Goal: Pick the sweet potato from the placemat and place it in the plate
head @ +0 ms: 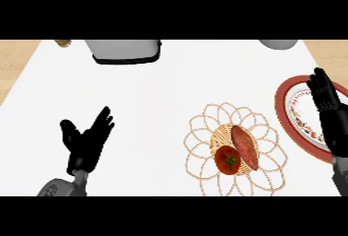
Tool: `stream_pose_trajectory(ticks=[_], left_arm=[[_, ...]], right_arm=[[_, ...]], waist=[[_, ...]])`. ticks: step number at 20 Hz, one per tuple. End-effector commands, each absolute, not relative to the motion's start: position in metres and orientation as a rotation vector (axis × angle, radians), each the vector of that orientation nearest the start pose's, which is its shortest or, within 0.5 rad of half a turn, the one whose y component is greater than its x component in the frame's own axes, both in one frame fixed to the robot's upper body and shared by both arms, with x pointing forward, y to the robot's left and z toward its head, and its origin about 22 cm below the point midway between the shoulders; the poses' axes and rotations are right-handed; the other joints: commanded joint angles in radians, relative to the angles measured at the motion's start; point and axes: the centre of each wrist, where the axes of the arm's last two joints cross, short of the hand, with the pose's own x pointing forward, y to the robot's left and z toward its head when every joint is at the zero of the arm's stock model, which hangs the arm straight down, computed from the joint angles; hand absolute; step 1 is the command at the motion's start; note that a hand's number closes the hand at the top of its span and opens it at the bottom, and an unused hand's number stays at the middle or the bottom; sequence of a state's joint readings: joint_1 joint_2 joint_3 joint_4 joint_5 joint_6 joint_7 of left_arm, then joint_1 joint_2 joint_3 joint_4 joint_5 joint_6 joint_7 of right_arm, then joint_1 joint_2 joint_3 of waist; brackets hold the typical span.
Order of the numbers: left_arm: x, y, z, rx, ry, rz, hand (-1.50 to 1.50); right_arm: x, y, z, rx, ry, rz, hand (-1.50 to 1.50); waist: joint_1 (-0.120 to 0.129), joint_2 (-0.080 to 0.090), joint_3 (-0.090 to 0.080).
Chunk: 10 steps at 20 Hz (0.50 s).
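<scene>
White counter [156, 92], sweet potato [245, 147] on woven placemat [204, 138], plate [289, 110] beside, both robot hands [88, 138] [326, 103] spread

the table [156, 97] is seen as plain white, with pale wood-toned strips at its far corners. the placemat [204, 133] is woven in cream loops like open petals, tan at its middle. the sweet potato [245, 147] is coloured reddish brown; the tomato [228, 160] is red with a dark green stalk. the plate [289, 99] is rimmed in dark red, white within, and dotted with small red and yellow motifs. each robot hand [85, 138] is black.
</scene>
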<state>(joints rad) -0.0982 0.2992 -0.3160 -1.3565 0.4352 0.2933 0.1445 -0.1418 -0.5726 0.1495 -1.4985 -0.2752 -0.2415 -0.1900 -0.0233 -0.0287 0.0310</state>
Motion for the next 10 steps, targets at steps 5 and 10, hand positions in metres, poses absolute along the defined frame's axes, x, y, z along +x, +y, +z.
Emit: stream_pose_trajectory(ticks=[5, 10], left_arm=[[0.253, 0.244, -0.026, 0.045, -1.182, -0.019, 0.0], [0.238, 0.24, -0.035, -0.027, -1.204, -0.049, 0.0]], right_arm=[[0.325, -0.333, 0.122, 0.125, -1.938, 0.332, 1.5], [0.343, -0.38, 0.072, -0.282, -1.87, 0.264, -1.5]], waist=[[0.066, 0.04, -0.028], [0.074, 0.044, -0.028]])
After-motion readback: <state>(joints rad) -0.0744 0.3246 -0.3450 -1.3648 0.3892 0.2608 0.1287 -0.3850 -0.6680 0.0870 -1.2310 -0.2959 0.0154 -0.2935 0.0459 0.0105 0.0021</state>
